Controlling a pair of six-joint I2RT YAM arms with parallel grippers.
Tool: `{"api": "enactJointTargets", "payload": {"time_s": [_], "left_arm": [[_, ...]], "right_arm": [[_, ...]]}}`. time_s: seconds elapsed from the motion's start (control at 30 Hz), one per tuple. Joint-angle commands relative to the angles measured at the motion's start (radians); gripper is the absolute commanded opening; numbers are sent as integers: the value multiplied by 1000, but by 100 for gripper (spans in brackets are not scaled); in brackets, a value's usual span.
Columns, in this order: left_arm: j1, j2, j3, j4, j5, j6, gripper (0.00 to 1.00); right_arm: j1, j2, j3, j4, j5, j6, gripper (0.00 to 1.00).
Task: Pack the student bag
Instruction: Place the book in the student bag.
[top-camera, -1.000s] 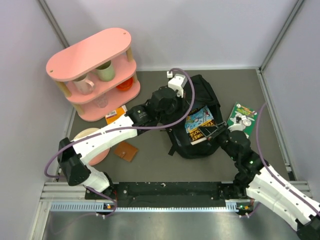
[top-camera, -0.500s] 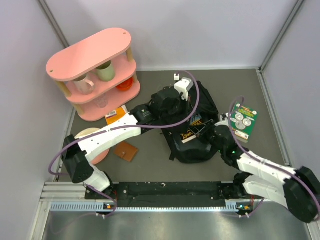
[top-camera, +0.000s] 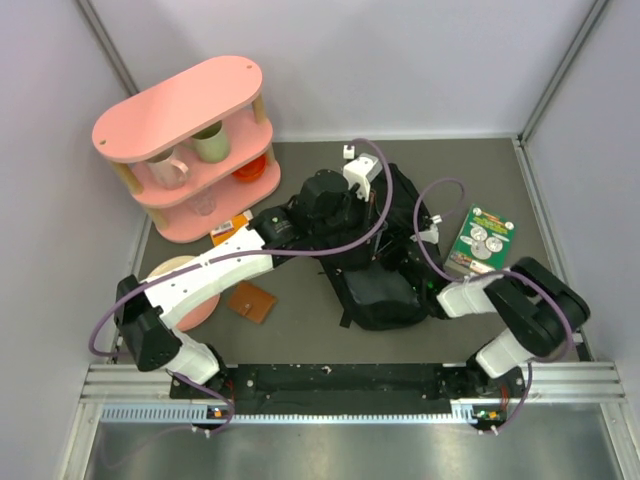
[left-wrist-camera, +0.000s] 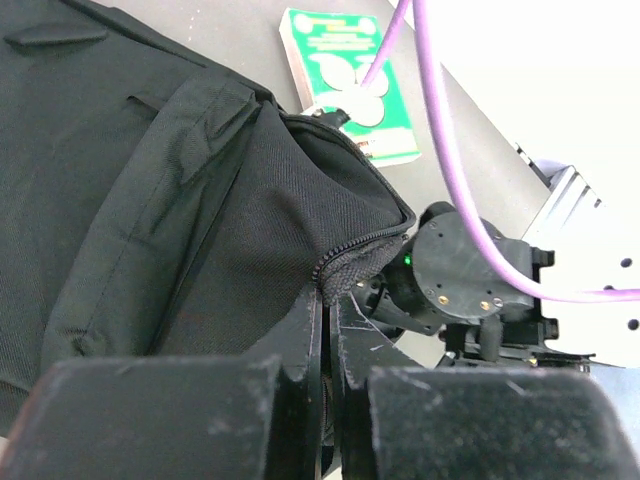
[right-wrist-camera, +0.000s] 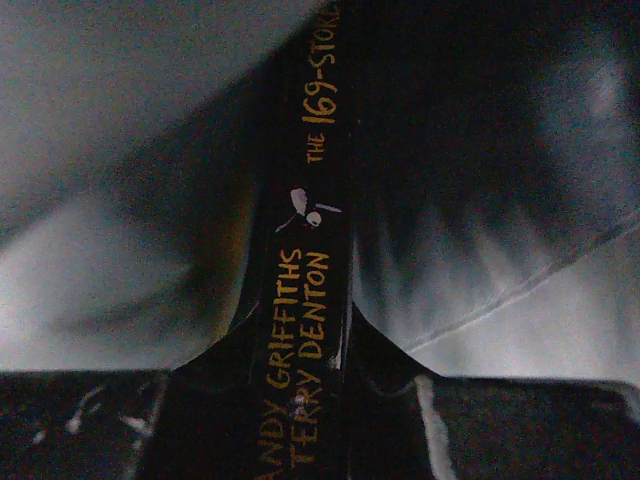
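Soft, even overhead light keeps the top view sharp, its shadows faint. The left wrist view is bright, its foreground blurred against the black student bag (left-wrist-camera: 150, 200). The right wrist view is dim and smeared, only yellow lettering on the book (right-wrist-camera: 310, 290) legible.

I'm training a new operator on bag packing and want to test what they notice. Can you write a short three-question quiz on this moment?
1. True or false: the left gripper is shut on the zipped rim of the large black soft fabric backpack.
2. What does the right gripper hold? A) nothing B) a black-spined book with yellow lettering C) the backpack's strap.
3. Fill in: the green-covered paperback lies on the grey table, on the robot's ____ of the backpack.
Key: 1 true; 2 B; 3 right.
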Motion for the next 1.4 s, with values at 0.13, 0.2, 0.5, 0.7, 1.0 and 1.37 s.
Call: {"api": "enactJointTargets", "payload": {"time_s": [0.13, 0.2, 0.5, 0.7, 1.0, 1.37], "left_arm": [[60, -100, 18, 89, 101, 36, 0], [72, -107, 6, 92, 109, 35, 0], [116, -118, -52, 129, 159, -2, 0], [123, -129, -86, 129, 124, -10, 0], [133, -129, -112, 131, 104, -20, 0], [136, -129, -117, 123, 113, -19, 0]], "right_arm": [[-51, 267, 100, 406, -20, 52, 9], [-51, 291, 120, 374, -31, 63, 11], [-86, 320, 169, 186, -219, 89, 51], [-92, 226, 96, 87, -252, 78, 55], [-81, 93, -2, 37, -243, 118, 38], [-77, -80, -38, -110, -220, 114, 47]]}}
